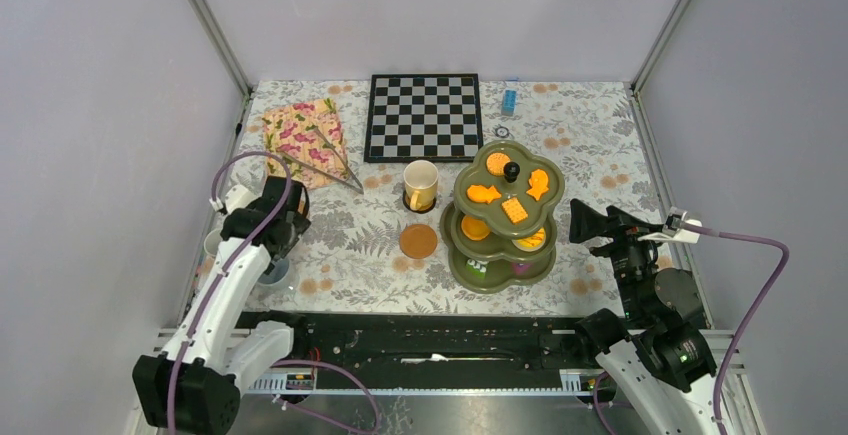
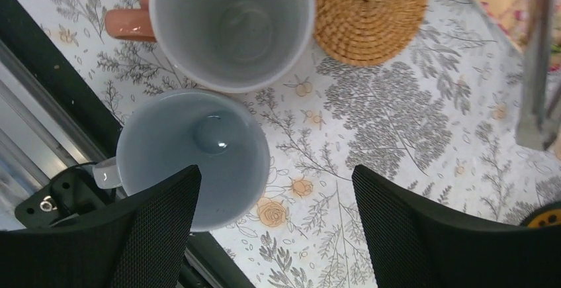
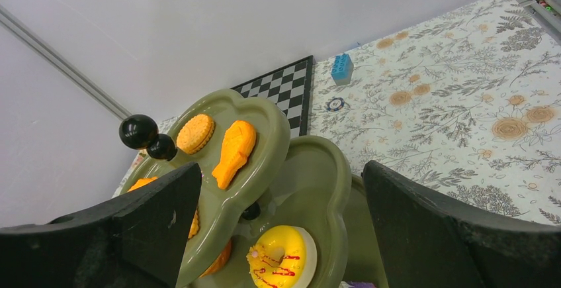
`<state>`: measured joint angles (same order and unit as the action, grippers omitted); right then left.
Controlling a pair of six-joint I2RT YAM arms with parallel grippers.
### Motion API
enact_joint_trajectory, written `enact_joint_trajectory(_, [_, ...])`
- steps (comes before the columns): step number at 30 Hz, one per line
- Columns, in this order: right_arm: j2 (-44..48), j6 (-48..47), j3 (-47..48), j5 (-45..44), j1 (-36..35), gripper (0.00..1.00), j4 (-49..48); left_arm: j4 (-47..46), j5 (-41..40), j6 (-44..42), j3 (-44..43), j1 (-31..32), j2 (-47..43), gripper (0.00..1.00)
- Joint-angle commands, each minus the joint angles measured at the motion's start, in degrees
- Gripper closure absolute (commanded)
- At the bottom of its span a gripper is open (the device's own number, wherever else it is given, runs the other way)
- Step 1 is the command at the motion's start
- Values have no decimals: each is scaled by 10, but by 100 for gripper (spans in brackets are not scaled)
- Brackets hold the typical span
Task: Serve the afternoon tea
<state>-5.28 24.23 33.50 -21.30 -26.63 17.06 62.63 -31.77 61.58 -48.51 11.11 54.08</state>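
Observation:
The olive-green three-tier stand [image 1: 548,205] stands right of centre and carries orange biscuits [image 1: 513,209] and a black knob [image 1: 511,170]. A cream-yellow mug [image 1: 421,184] stands on a coaster left of it, and a bare brown coaster [image 1: 418,241] lies nearer. My left gripper [image 2: 274,225] is open above the cloth, its left finger over the rim of a pale blue mug [image 2: 198,149]. A white mug with an orange handle [image 2: 231,26] and a woven coaster [image 2: 369,10] lie beyond. My right gripper [image 3: 281,228] is open beside the stand [image 3: 317,169], facing a yellow doughnut [image 3: 284,258].
A chessboard [image 1: 423,115] lies at the back centre, with a small blue brick [image 1: 510,98] to its right. A floral pink-yellow tray [image 1: 290,120] with metal tongs [image 1: 330,160] sits at the back left. The table's black front rail [image 2: 53,102] runs close in front of the mugs.

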Motion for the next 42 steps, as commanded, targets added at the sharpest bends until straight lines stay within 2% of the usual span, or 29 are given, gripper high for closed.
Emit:
enact_joint_trajectory(1, [1, -10, 18, 0, -3, 2, -19, -57, 69, 9, 51, -54, -4, 14])
enact_joint_trajectory(4, [-1, -13, 22, 1, -3, 2, -17, -70, 81, 18, 56, -71, 5, 17])
enact_joint_trajectory(10, [1, -13, 23, -3, -3, 2, -15, -97, 110, 52, 97, -82, -17, 39])
enact_joint_trajectory(14, [4, -8, 19, 0, -3, 2, -15, -100, 127, 60, 115, -83, -18, 50])
enact_joint_trajectory(19, [5, -7, 19, 1, -3, 2, -15, -98, 137, 56, 117, -83, -31, 74])
enact_joint_trajectory(23, [6, -3, 17, 0, -3, 2, -14, -97, 172, 31, 101, -82, -33, 99])
enact_joint_trajectory(26, [7, 3, 13, 1, -3, 2, -15, -96, 215, 12, 79, -77, -31, 100])
enact_joint_trajectory(29, [5, 8, 9, 0, -3, 2, -16, -103, 214, 3, 32, -3, -20, 100])
enact_joint_trajectory(32, [3, 13, 5, 3, -3, 2, -22, -123, 189, -38, -46, 143, 34, 100])
enact_joint_trajectory(35, [0, 14, 6, 3, -3, 2, -25, -112, 116, -77, -134, 290, 112, 100])
enact_joint_trajectory(38, [0, 13, 9, 2, -3, 2, -24, -95, 88, -110, -204, 362, 189, 100])
enact_joint_trajectory(42, [4, 13, 10, 0, -3, 2, -21, -124, 87, -148, -245, 426, 266, 100])
